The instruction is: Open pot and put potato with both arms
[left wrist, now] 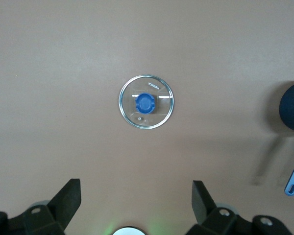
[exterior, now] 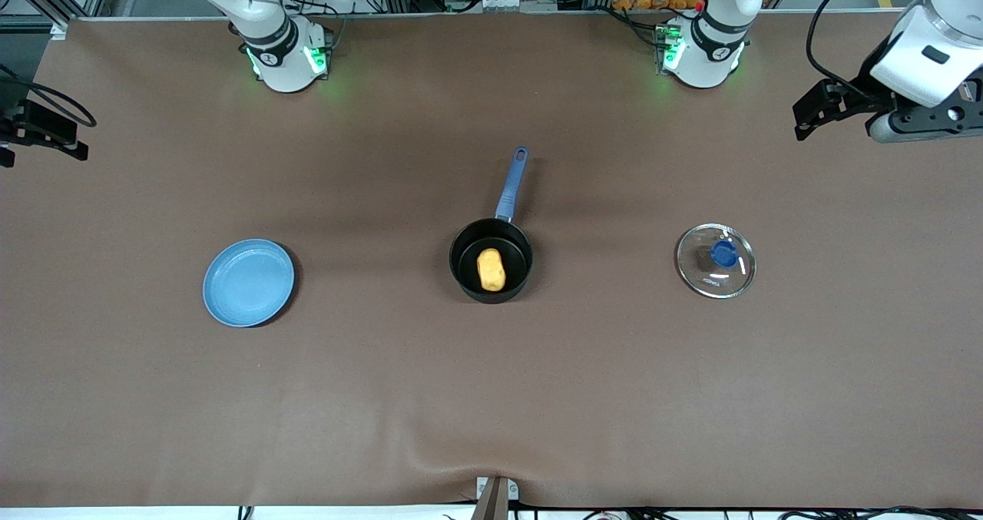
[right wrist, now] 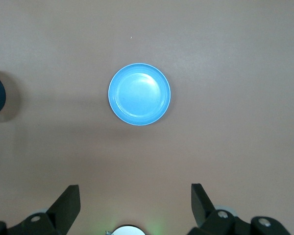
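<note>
- Pot (exterior: pixel 491 260): 1 black saucepan near the middle of the brown worktop (exterior: pixel 491 397), uncovered, its blue handle (exterior: pixel 512 184) pointing toward the robots' bases. It lies well apart from both tools.
- Potato (exterior: pixel 491 269): 1 yellow-orange lump lying inside the pot, on its floor. The front view alone shows it whole; the left wrist view catches only a sliver of yellow at the pot's edge.
- Lid (exterior: pixel 716 260): 1 clear glass disc with a blue knob (exterior: pixel 723 253), flat on the worktop toward the left arm's end, well apart from the pot.
- Plate (exterior: pixel 249 283): 1 light-blue dish toward the right arm's end of the worktop, with nothing on it.
- Left tool (left wrist: pixel 136 201): 2 black fingers (left wrist: pixel 67 198) standing wide apart with nothing between them, high above the worktop; the lid lies below and ahead of it. The front view shows this tool (exterior: pixel 814 114) only from the side, at the left arm's end of the worktop.
- Right tool (right wrist: pixel 135 204): 2 fingers (right wrist: pixel 66 203) likewise spread wide and holding nothing, high above the worktop; the plate lies below and ahead of it. The front view shows only its dark outline (exterior: pixel 31 130) at the frame edge, at the right arm's end.
- View differences: the left wrist view alone shows the lettering on the lid's glass and takes in part of the pot and its handle. The right wrist view shows only a dark arc of the pot at its margin. Only the front view holds all 3 vessels and both green-lit bases (exterior: pixel 288 55) together.
</note>
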### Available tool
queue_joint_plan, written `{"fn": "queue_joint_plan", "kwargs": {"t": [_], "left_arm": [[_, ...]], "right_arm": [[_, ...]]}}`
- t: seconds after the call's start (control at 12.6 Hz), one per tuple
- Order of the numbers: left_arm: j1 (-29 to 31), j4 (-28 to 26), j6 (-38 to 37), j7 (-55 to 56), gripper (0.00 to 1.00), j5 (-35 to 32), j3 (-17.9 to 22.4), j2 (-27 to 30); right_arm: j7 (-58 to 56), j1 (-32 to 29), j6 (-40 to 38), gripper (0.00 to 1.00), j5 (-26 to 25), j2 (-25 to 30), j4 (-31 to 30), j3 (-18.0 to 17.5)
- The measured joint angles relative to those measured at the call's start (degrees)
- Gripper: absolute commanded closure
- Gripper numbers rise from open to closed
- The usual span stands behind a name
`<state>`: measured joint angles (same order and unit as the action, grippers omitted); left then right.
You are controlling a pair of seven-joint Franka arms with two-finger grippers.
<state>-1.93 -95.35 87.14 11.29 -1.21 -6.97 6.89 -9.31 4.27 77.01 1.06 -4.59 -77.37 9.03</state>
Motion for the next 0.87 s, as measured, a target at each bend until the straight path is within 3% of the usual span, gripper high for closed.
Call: {"fn": "queue_joint_plan", "kwargs": {"t": [0.87], "left_arm": [[0.1,2.4,-2.7,0.0,0.00,0.3,0.0,-1.1]], "right_arm": [[0.0,0.2,0.7,0.00,1.2,0.0,-2.1,-0.1]]}}
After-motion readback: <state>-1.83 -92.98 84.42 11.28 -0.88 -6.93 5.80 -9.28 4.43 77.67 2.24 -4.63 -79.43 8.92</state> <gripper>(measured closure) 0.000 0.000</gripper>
